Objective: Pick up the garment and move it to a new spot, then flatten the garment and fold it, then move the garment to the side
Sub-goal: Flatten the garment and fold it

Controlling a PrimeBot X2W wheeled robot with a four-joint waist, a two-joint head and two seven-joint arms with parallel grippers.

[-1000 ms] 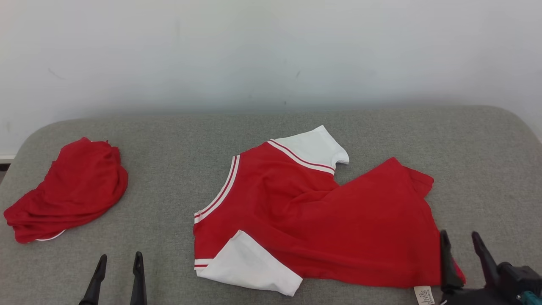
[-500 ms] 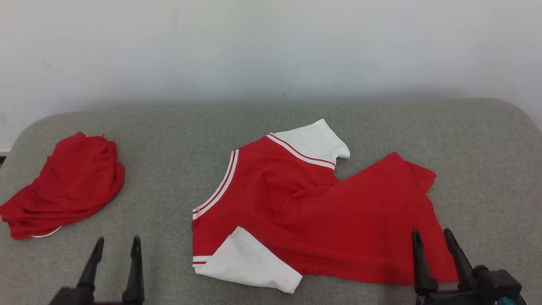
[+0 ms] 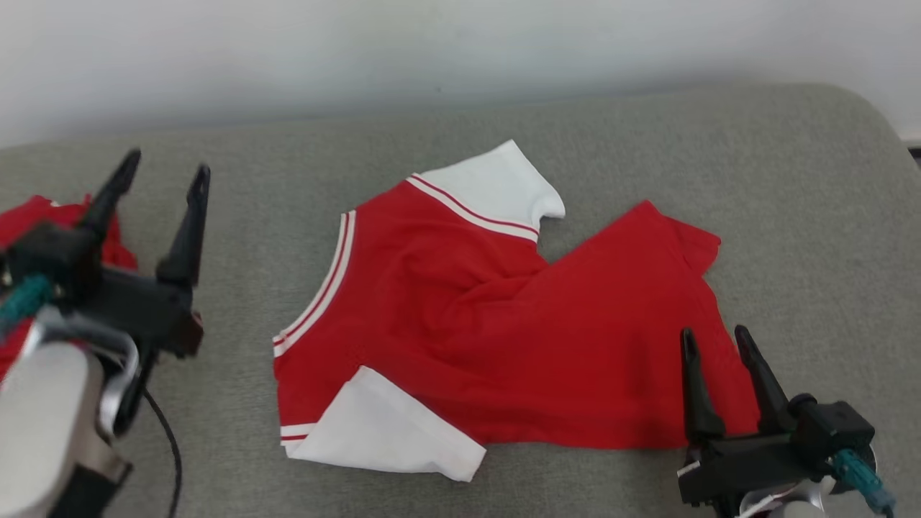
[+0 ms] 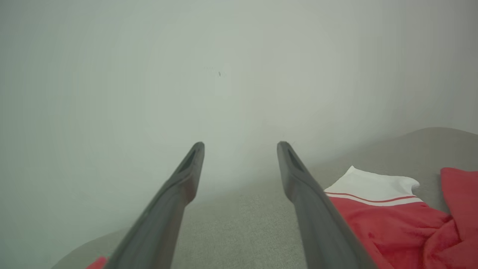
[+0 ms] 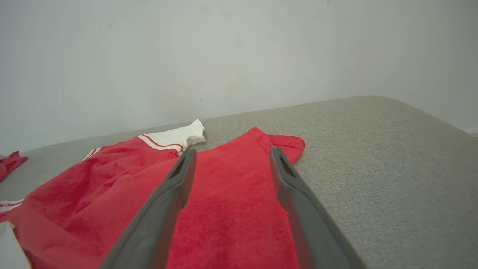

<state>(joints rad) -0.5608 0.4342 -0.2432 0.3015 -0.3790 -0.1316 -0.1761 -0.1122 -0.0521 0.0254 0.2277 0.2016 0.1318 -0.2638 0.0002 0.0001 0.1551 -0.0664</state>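
Left gripper (image 3: 168, 163) has come up at left; right gripper (image 3: 714, 333) hangs over the shirt's (image 3: 504, 324) lower-right corner; both wide, empty; flattening likely next.

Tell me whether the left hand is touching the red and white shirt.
Apart. In the head view, a strip of bare grey cushion lies between the open left hand and the shirt.

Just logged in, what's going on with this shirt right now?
The red-and-white shirt lies rumpled on the grey padded surface, its lower part twisted over itself, not yet flattened. Nothing holds it. The right pincer is open, low over the shirt's near right corner. The left pincer hangs open farther left, by a second red garment.
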